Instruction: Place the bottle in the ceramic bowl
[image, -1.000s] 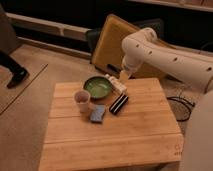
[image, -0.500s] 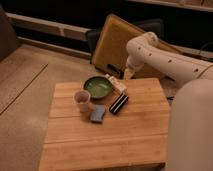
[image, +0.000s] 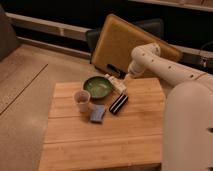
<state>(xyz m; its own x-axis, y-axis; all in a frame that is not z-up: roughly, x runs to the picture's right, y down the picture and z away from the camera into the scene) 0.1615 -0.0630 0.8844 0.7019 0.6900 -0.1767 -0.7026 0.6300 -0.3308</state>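
Setting: dim room, tan floor (image: 22, 105), with a wooden slatted counter (image: 100, 145) at centre.
End effector (image: 119, 84): low over the counter's far edge, just right of the ceramic bowl (image: 95, 90); whether it is wide or narrow cannot be told.
Bottle (image: 111, 79): pale form at the end effector's tip, just beside the bowl's right rim, not inside it.
Change from half a second ago: end effector and elbow sit slightly lower; the robot body (image: 187, 125) covers more of the right side; the things on the counter are unmoved.
Arm (image: 155, 65): white, reaching in from the right.
In the way: black striped bar (image: 118, 104) lies directly in front of the end effector.
Nearby: pale cup (image: 81, 100) in front of the bowl; blue pad (image: 97, 113) beside the bar.
Behind: yellow board (image: 131, 42), leaning.
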